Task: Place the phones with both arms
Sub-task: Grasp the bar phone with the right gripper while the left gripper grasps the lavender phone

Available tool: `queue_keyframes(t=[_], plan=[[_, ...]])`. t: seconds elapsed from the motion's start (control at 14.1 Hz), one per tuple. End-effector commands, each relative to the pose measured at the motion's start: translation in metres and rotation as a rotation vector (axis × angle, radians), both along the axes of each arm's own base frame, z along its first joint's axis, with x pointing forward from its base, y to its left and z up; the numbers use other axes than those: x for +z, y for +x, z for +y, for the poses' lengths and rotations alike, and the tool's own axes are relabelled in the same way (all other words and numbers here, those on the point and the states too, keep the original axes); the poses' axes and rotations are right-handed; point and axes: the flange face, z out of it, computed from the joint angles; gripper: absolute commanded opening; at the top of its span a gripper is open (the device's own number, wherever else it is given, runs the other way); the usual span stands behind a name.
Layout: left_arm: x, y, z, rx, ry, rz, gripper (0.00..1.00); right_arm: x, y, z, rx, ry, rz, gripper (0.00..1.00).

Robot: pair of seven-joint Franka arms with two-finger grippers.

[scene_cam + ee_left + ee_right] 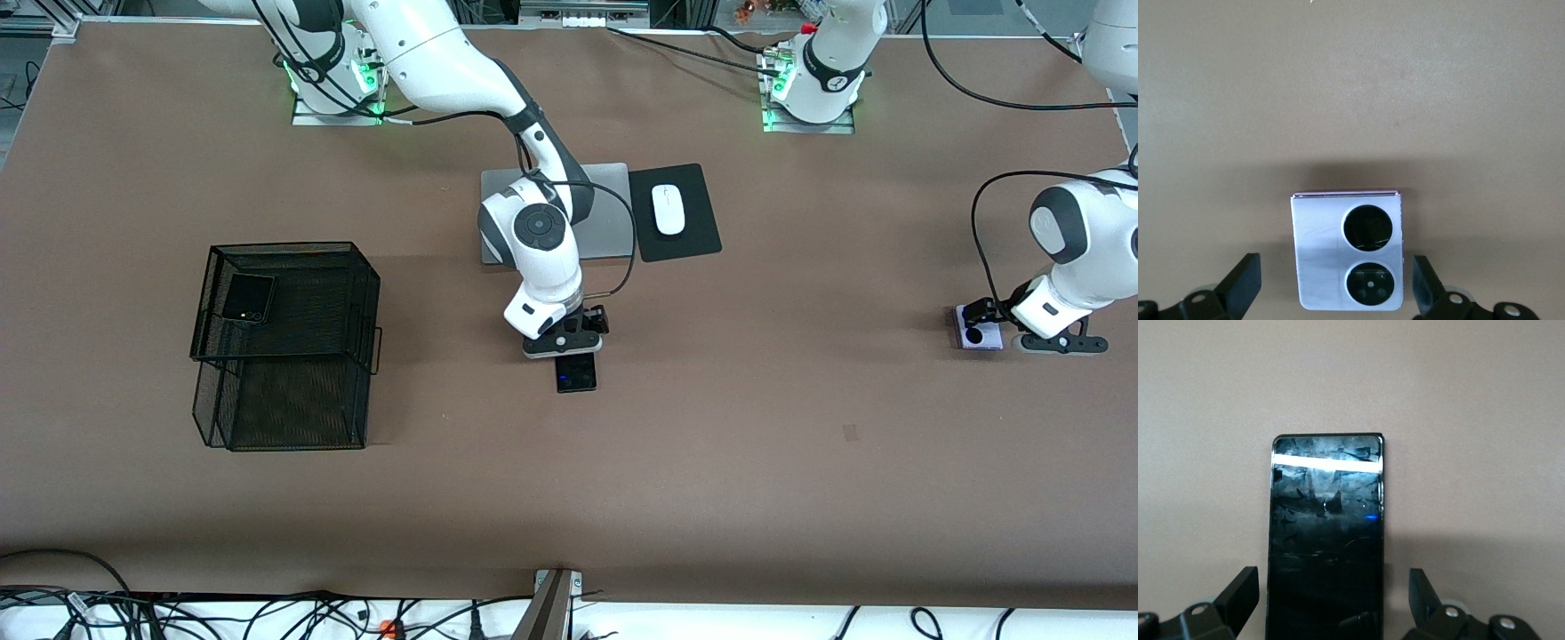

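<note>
Your right gripper (566,342) sits low over the black phone (576,372) near the table's middle, fingers (1238,593) wide, one on each side of it and not touching. Your left gripper (1022,327) is down at the lavender phone (978,327) near the table edge at the left arm's end, fingers (1241,283) wide, clear of it. The grey flip phone (248,298) lies, as far as you can see, on the mesh basket's (284,342) upper tier.
</note>
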Motion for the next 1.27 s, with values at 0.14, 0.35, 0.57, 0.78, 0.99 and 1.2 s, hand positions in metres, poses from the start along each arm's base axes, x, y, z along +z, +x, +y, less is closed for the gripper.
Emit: queue_keyframes(t=[0.14,0.35,0.57,0.78,0.99,1.2], plan=[[-0.013,-0.008,0.010,0.030,-0.022,-0.047,1.00,-0.007,-0.002,0.009,-0.005,0.020,-0.012,0.99],[-0.022,-0.005,0.009,0.080,-0.036,-0.078,1.00,-0.012,-0.002,0.008,-0.005,0.016,-0.010,0.99],[-0.024,-0.003,0.003,0.071,-0.038,-0.077,1.00,-0.019,-0.004,0.009,0.000,0.011,-0.010,0.99],[-0.031,-0.003,0.004,0.072,-0.037,-0.088,1.00,-0.023,-0.005,0.009,0.001,0.007,-0.008,0.98],[-0.036,-0.004,0.004,0.070,-0.040,-0.083,1.00,-0.024,-0.006,0.009,-0.022,0.009,-0.006,0.98],[-0.047,-0.005,0.005,0.073,-0.040,-0.097,1.00,-0.027,-0.009,0.011,-0.018,0.005,-0.004,0.89]])
